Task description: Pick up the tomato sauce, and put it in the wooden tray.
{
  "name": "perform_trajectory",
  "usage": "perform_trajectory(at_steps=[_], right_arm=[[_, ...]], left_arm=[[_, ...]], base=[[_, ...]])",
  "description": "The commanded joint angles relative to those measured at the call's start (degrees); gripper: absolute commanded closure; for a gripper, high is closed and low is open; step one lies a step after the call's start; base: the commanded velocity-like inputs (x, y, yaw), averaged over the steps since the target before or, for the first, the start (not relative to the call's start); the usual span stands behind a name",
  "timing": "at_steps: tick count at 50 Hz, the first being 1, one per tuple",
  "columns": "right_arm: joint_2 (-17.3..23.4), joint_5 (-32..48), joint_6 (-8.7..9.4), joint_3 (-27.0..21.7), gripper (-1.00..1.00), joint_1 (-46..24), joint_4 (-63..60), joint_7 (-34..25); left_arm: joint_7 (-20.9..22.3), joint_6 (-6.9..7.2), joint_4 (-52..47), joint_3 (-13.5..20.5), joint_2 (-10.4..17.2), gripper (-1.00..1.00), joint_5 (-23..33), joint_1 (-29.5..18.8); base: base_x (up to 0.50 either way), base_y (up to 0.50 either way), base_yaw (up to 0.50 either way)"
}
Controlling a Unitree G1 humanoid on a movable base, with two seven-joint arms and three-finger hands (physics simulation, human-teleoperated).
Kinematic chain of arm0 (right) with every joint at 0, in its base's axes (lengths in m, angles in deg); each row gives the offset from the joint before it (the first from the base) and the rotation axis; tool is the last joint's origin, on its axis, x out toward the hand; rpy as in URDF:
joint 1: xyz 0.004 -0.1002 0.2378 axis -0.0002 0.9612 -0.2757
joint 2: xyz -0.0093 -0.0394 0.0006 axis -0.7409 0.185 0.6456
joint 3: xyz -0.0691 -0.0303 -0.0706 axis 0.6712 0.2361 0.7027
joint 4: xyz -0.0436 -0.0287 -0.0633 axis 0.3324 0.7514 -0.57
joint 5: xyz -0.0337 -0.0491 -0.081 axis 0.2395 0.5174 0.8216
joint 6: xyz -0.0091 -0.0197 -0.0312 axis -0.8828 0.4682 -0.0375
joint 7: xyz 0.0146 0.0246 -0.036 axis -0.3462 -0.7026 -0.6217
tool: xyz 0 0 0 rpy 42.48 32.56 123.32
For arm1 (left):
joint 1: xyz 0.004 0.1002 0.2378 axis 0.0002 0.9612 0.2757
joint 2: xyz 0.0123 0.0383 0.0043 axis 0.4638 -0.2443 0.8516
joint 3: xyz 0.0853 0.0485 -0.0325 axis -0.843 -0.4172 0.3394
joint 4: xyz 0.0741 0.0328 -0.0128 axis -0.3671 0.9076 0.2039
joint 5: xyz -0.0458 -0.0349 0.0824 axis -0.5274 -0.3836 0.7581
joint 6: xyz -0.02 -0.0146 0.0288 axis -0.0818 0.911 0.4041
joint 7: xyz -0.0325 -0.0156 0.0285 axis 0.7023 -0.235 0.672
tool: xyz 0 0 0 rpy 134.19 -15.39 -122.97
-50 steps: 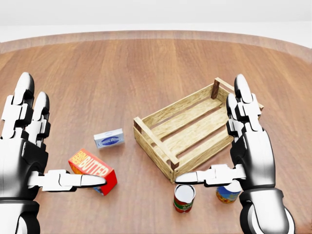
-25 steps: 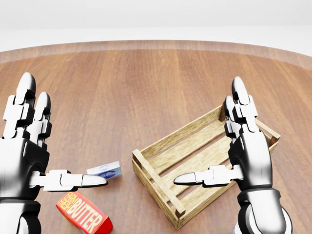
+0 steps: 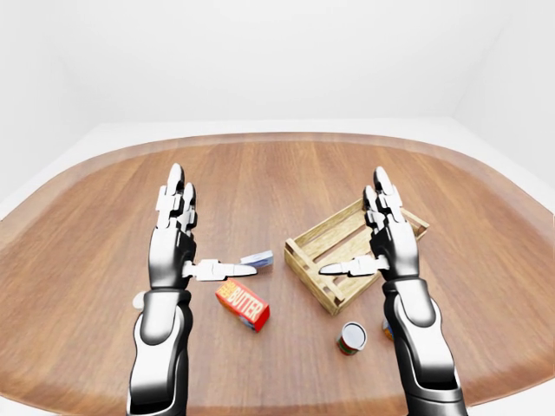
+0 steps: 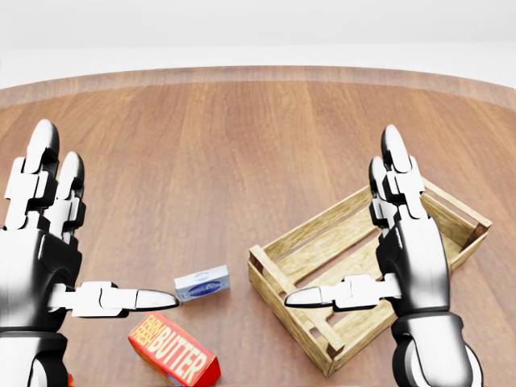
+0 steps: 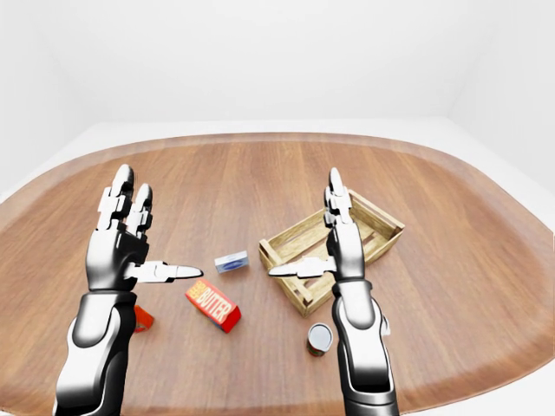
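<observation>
Table [image 3: 260, 182]: one tray [image 3: 323, 241], two cans [image 3: 352, 338]

Left hand [image 4: 40, 250] raised, fingers [image 4: 40, 157] extended toward 12 o'clock, thumb toward 3 o'clock; right hand [image 4: 407, 250] mirrored, thumb toward 9 o'clock; both empty.

In the left-eye view, the butter box [image 3: 243, 304] lies below the left fingers [image 3: 227, 269]; the wooden tray [image 3: 351, 256] sits behind the right fingers [image 3: 342, 268], the can [image 3: 352, 337] below them.

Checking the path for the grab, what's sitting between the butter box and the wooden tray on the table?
Nothing: in the left-eye view only bare table separates the butter box from the wooden tray. The small blue-and-white box sits above that gap.
</observation>
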Motion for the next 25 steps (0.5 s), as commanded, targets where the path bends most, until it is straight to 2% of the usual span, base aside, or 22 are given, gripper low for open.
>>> perform_trajectory(at_steps=[1,25], right_arm=[[-0.2,0.5,0.00,0.5,-1.00,0.2,-0.1,-0.4],[0.3,0.7,0.00,-0.2,-1.00,0.6,-1.9,-0.8]], left_arm=[[0.0,0.00,-0.5,0.1,0.1,-1.00,0.0,0.1],[-0.1,0.00,-0.2,0.0,0.1,-1.00,-0.1,0.0]], base=[[0.00,0.50,0.00],[0.00,0.02,0.00]])
